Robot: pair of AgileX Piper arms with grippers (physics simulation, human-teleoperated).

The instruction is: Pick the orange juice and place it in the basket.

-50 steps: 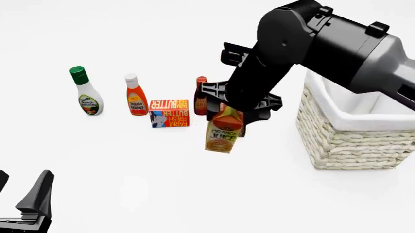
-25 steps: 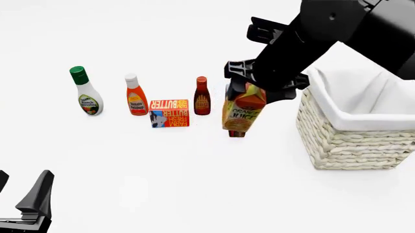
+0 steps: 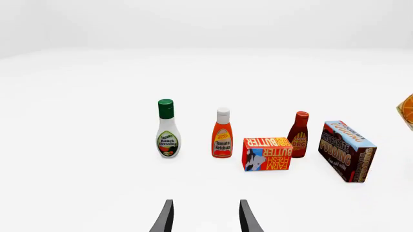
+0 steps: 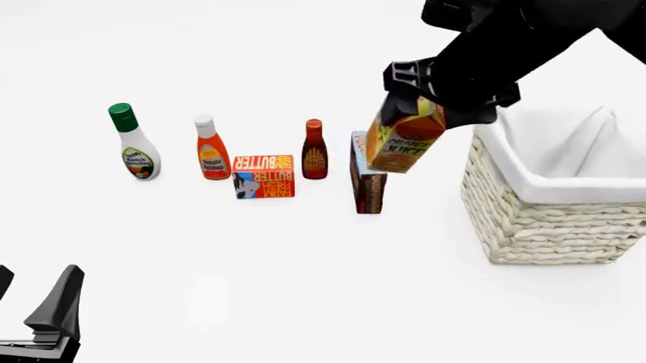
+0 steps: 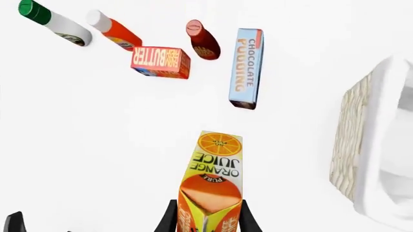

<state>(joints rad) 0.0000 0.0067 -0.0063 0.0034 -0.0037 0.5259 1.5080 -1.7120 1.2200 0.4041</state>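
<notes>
My right gripper (image 4: 416,113) is shut on the top of the orange juice (image 4: 402,141), an orange and yellow gable-top carton. It hangs tilted in the air, above the table and just left of the basket (image 4: 550,215). The basket is large, cream wicker with a white liner, at the right. In the right wrist view the carton (image 5: 213,181) sits between the fingers, with the basket's wall (image 5: 351,140) to one side. A corner of the carton (image 3: 406,110) shows in the left wrist view. My left gripper (image 4: 35,318) is open and empty at the front left corner.
A row of groceries stands left of the carton: ranch dressing bottle (image 4: 133,142), ketchup bottle (image 4: 211,148), butter box (image 4: 263,176), BBQ sauce bottle (image 4: 314,150) and chocolate pudding box (image 4: 367,185), right below the carton.
My right gripper has lifted the orange juice up and to the right, toward the basket. The chocolate pudding box behind it has come into view. The left arm has not moved.
</notes>
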